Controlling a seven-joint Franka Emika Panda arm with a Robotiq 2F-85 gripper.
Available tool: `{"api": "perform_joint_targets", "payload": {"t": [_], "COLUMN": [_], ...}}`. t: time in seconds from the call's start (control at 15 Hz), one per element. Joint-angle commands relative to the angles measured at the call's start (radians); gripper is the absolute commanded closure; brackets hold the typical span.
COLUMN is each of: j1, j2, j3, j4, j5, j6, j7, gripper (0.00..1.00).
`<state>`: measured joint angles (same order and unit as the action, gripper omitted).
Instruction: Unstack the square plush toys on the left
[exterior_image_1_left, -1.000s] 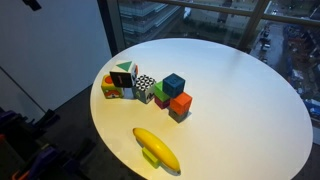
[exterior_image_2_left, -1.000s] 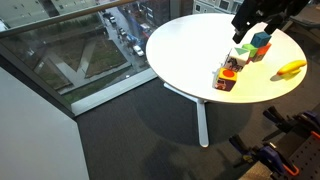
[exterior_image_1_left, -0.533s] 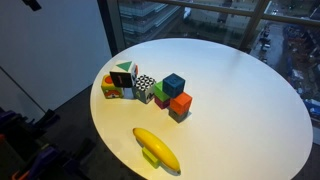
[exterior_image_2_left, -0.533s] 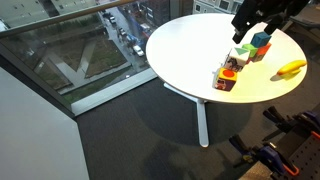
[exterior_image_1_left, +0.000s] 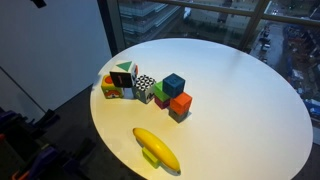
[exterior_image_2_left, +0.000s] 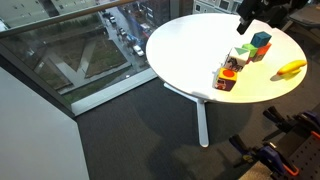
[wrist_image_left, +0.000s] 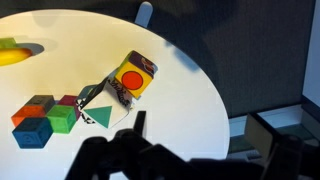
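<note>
The two square plush toys sit together at the table's left edge. The white and black cube with a green triangle face (exterior_image_1_left: 123, 72) (wrist_image_left: 97, 113) touches the yellow cube with red-orange patches (exterior_image_1_left: 109, 88) (wrist_image_left: 134, 75) (exterior_image_2_left: 228, 74). I cannot tell for sure which one lies on top. My gripper (wrist_image_left: 205, 115) (exterior_image_2_left: 245, 24) is open and empty. It hangs in the air above the table, off to the side of the cubes and touching nothing.
A black-and-white checkered cube (exterior_image_1_left: 146, 87) stands next to the plush toys. Teal (exterior_image_1_left: 174, 84), green (exterior_image_1_left: 162, 96) and orange (exterior_image_1_left: 180, 104) cubes cluster beside it. A yellow banana (exterior_image_1_left: 157, 148) lies near the table's front edge. The round white table (exterior_image_1_left: 230, 110) ends close to the plush toys.
In an exterior view my gripper has moved slightly up and away from the cubes. The cubes and banana have not moved.
</note>
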<state>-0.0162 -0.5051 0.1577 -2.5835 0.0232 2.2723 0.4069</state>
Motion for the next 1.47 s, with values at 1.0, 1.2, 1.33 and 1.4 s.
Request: {"api": "perform_joint_targets", "payload": {"t": [1.0, 1.2, 1.33, 1.4], "j1": [0.018, 0.008, 0.000, -0.005], "j2": [0.236, 0.293, 0.328, 0.344], "j3": [-0.211, -0.226, -0.240, -0.246], "j4": [0.192, 0.231, 0.255, 0.266], "j5": [0.041, 0.039, 0.036, 0.031], "j6": [-0.063, -0.068, -0.072, -0.068], "j7": [-0.549, -0.615, -0.654, -0.669], "gripper": [0.00, 0.00, 0.00, 0.00]}}
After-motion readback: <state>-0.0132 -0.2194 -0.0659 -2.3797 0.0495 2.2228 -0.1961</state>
